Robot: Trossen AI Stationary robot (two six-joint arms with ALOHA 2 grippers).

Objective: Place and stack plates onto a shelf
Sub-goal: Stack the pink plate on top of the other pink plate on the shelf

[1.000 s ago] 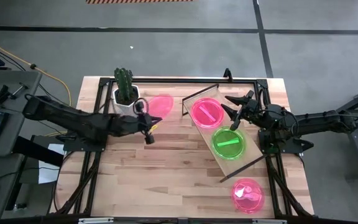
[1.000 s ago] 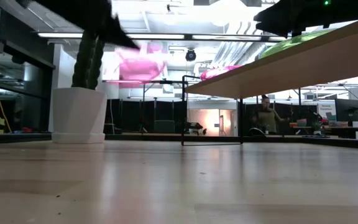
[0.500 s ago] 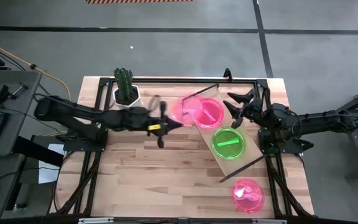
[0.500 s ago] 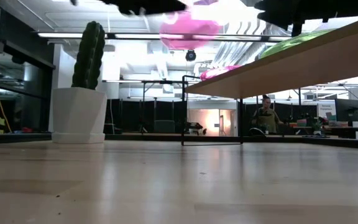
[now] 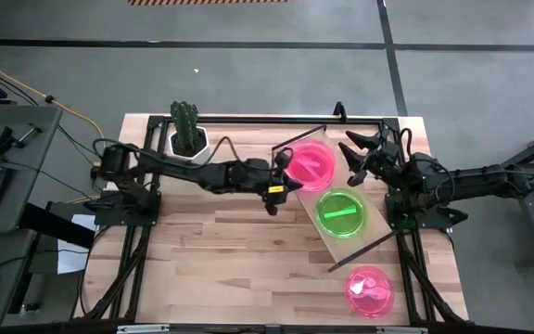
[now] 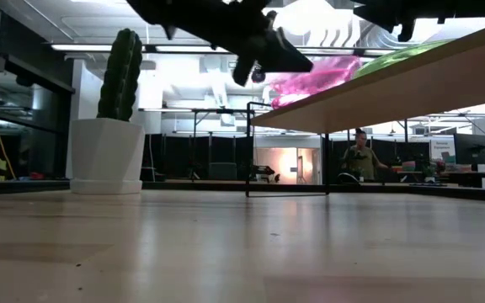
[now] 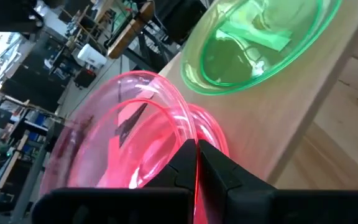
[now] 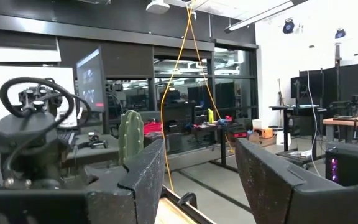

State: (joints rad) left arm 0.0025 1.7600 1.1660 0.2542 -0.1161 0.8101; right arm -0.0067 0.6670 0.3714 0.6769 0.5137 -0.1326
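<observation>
The left gripper (image 7: 194, 163) pinches the rim of a thin see-through pink plastic plate (image 7: 114, 146), above another pink plate (image 5: 310, 165) on the light wood shelf (image 5: 371, 234). It looks light, bendy and slippery, so the rim is best. The right gripper (image 5: 358, 154) hangs open nearby.

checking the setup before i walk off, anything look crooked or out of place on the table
The shelf sits diagonally across the table rather than square to its edges. One pink plate lies off it on the tabletop near the front right corner. Nothing looks spilled or broken.
</observation>
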